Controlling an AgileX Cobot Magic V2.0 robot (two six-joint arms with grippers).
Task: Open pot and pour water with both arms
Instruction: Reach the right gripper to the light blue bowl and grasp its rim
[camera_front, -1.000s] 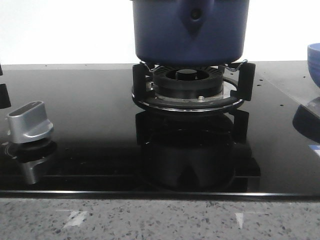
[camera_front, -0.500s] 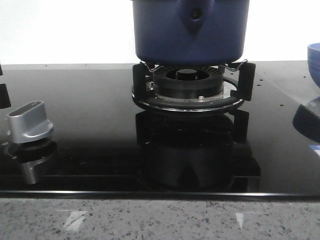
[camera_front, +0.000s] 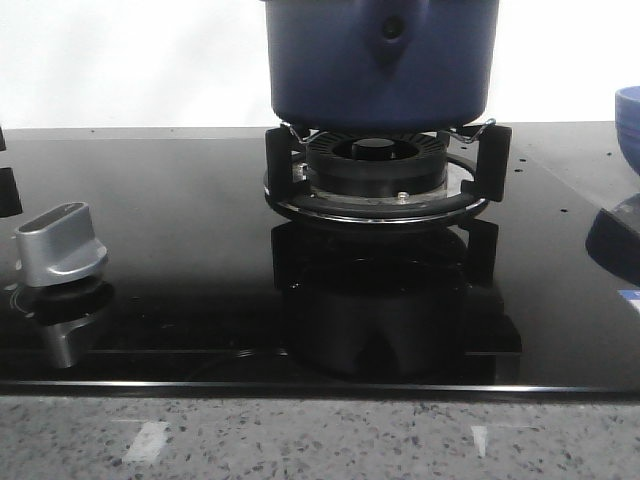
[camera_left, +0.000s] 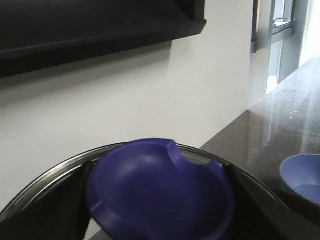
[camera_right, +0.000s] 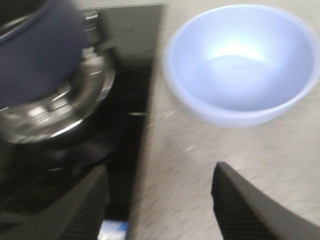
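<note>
The dark navy pot (camera_front: 380, 70) stands on the gas burner (camera_front: 378, 170), its top cut off by the front view's edge; the bracket with its hole (camera_front: 389, 28) faces me. No gripper shows in the front view. In the left wrist view my left gripper (camera_left: 160, 210) is shut on the lid's blue knob (camera_left: 160, 190), a dark finger (camera_left: 65, 210) on each side, with the lid's metal rim (camera_left: 45, 175) arcing behind. My right gripper (camera_right: 160, 200) is open and empty over the counter beside the stove edge, with the pot (camera_right: 35, 55) off to one side.
A light blue bowl (camera_right: 242, 65) stands on the speckled counter (camera_right: 200, 165) beyond my right gripper; it also shows in the front view (camera_front: 629, 115) and the left wrist view (camera_left: 302, 177). A silver stove knob (camera_front: 60, 245) sits on the black glass hob at left.
The pot stays on the burner. Its front bracket looks the same as before. Nothing in the front view has moved.
</note>
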